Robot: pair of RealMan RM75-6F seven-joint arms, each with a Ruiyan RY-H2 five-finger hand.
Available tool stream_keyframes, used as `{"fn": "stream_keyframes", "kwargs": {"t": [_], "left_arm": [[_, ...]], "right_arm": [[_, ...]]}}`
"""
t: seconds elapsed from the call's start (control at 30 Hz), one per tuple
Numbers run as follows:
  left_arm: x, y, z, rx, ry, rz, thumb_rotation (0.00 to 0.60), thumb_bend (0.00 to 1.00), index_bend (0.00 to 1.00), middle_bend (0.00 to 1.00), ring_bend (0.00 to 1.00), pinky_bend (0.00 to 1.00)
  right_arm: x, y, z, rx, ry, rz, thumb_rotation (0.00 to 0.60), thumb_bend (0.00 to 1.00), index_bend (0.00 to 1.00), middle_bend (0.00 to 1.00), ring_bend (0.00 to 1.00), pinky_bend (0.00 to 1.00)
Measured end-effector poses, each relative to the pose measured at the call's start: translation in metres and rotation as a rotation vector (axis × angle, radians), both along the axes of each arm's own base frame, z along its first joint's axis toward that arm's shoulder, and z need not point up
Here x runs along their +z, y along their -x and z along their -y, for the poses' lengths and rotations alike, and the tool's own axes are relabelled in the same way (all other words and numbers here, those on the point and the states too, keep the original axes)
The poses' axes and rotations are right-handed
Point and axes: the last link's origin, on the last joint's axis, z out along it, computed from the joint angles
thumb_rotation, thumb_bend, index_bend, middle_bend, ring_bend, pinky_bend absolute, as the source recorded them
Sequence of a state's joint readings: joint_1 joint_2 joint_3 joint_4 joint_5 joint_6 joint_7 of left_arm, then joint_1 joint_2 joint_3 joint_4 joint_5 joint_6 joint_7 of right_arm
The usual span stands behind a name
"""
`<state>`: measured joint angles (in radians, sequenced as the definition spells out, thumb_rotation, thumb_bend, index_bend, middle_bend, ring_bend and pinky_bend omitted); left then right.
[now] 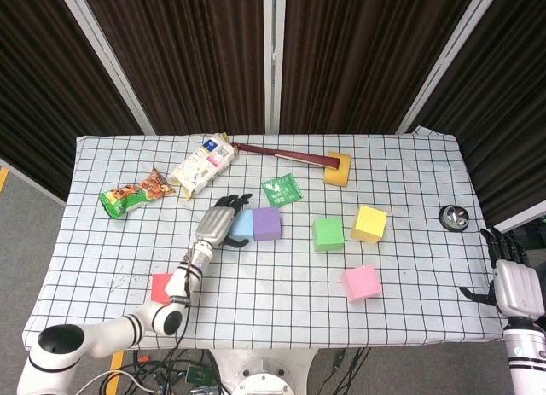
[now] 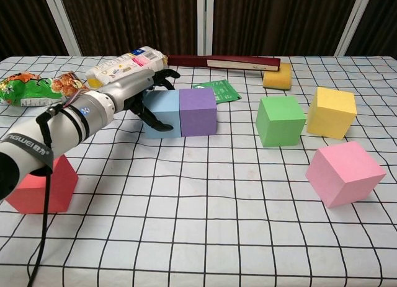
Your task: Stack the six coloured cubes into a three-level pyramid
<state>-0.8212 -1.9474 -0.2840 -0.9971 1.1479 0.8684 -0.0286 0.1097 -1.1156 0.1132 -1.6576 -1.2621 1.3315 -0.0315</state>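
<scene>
so the left hand [image 2: 144, 95] is sitting right against the outer face of the light blue cube [image 2: 162, 111], fingers spread and wrapping its edges but not really gripping it, as far as i can tell. that cube is touching the purple cube [image 2: 198, 111] on its far side, so any push is going rightward along the row. the right hand [image 1: 508, 274] is hanging open off the table edge, well apart.

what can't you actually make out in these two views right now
- Light blue cube, chest view: its left face is covered by the left hand, so the contact can't be judged.
- Red cube, both views: partly hidden behind the left arm.
- Right hand: outside the chest view.
- Snack box print: too small.
</scene>
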Motion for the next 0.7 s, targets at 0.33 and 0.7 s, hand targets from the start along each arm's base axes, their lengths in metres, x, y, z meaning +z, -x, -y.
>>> {"fn": "stream_keyframes", "kwargs": {"t": [0.33,0.7], "left_arm": [[-0.0022,0.0006,-0.0022,0.003,-0.005,-0.004,0.600,0.13,0.07,0.16,0.09,0.10],[-0.0012,-0.0006,-0.0005,-0.006,-0.005,0.001,0.600,0.13,0.07,0.16,0.09,0.10]], "right_arm": [[-0.0007,0.0024,-0.0006,-0.009,-0.005,0.004,0.600,0.00,0.00,0.00,0.00,0.00],[-0.0012,0.0030,-0.0006,-0.011,-0.007,0.003,0.600,0.00,0.00,0.00,0.00,0.00]]}}
